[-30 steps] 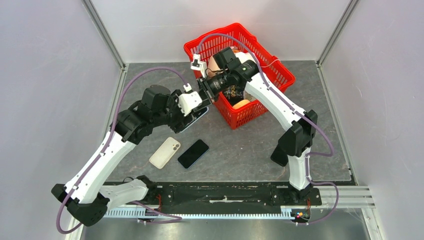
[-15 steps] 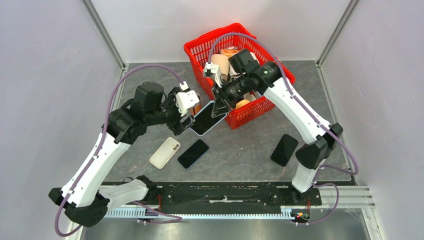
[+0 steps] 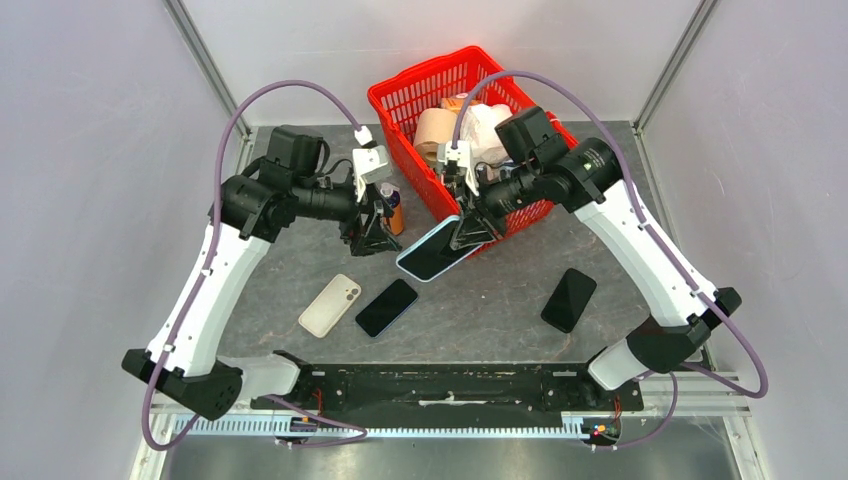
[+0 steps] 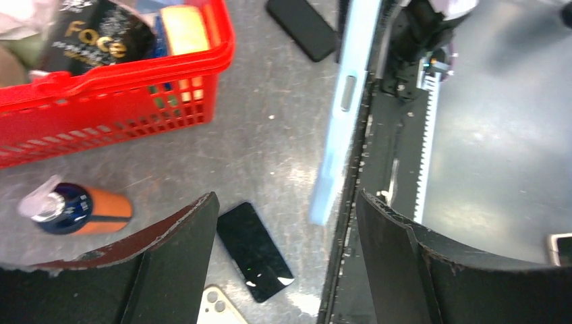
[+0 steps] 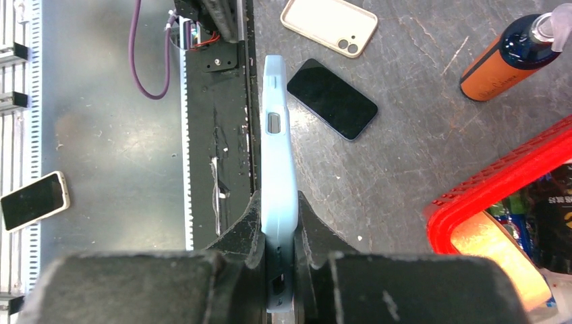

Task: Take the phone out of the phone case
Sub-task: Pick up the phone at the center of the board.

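Left gripper (image 3: 372,236): jaws spread wide with nothing between them. It points mostly sideways, to the right, over the grey table (image 3: 500,300), beside the bottle and apart from the cased phone.
Orange cylindrical bottle with a dark blue top (image 3: 393,208): stands on the table just left of the basket, close to the left gripper.
Cream rectangular phone case (image 3: 330,305): lies flat on the table at front left, camera cutout facing up.
Bare black phone (image 3: 386,307): lies flat, screen up, just beside the cream case on its right.
Light blue soft phone case (image 3: 432,250): the phone is seated inside it, and its dark screen shows within the blue rim. The cased phone is held tilted off the table, in front of the basket and behind the bare black phone. The right wrist view shows it edge-on, with a side button visible.
Right gripper (image 3: 468,225): fingers (image 5: 246,226) are clamped on one end of the light blue case, one pad on each flat face.
Red plastic mesh basket (image 3: 400,100): stands at the back of the table, filled with assorted items.
Second black phone (image 3: 569,299): lies flat on the table at front right, well apart from both grippers.
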Motion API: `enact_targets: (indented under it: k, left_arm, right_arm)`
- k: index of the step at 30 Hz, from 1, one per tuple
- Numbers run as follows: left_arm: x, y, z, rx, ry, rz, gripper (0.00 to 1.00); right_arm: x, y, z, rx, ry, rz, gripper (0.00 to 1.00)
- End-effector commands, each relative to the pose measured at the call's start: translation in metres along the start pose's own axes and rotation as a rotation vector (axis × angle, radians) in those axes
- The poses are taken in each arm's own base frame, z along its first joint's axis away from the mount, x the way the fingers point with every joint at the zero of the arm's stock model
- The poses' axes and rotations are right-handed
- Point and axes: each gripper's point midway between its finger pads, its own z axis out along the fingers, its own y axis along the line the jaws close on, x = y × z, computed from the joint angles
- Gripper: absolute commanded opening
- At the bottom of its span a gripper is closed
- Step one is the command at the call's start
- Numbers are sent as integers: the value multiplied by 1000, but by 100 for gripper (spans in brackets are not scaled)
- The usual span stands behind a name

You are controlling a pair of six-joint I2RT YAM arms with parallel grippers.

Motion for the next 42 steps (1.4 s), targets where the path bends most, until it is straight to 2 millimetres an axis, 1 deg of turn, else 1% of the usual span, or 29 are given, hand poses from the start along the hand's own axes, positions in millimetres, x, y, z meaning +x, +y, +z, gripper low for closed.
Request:
enact_targets:
  k: [1,8,12,18,21,25,26,28,32,34,35,37,38,40,41,42]
  left_arm:
    - [-14,-34,-5,161,-64,-59,80]
    - [-7,-40,5,221,-71,-105,79]
    - [0,-38,19,238,-54,-107,78]
    - [3,-37,34,272,-63,-108,77]
    - [8,-36,41,289,-54,-116,74]
    - [14,-38,47,316,-46,-127,56]
    - [16,-38,48,319,-44,-129,53]
    - [19,-40,49,328,-41,-129,49]
    - [26,-46,54,354,-31,-137,46]
    - [28,-49,58,365,-27,-139,40]
    - [28,-50,59,369,-27,-140,33]
    - [25,-52,60,375,-34,-134,15]
    - [24,-52,60,376,-35,-132,3]
    - [23,-51,60,373,-37,-128,2]
    - [22,-51,59,371,-38,-124,2]
    - [22,-51,59,363,-37,-122,2]
  right_arm:
    - [-12,2,-15,38,-54,-67,0]
    - [-18,1,-17,28,-82,-54,0]
    - [-25,2,-16,3,-100,-55,0]
    - [-33,3,-13,-30,-115,-53,0]
    - [-36,4,-13,-39,-121,-51,0]
    - [-37,2,-12,-40,-123,-46,0]
    - [-37,2,-12,-40,-122,-47,0]
    - [-37,2,-13,-39,-126,-47,0]
    - [-41,0,-13,-43,-137,-40,0]
    - [-41,0,-12,-50,-139,-32,0]
    - [-41,0,-12,-53,-141,-29,0]
    - [-41,-1,-10,-60,-140,-22,0]
    - [-40,-1,-9,-62,-139,-17,0]
    - [-38,-2,-7,-64,-136,-9,0]
    - [-37,-4,-7,-60,-135,0,6]
    - [-37,-6,-7,-50,-134,7,17]
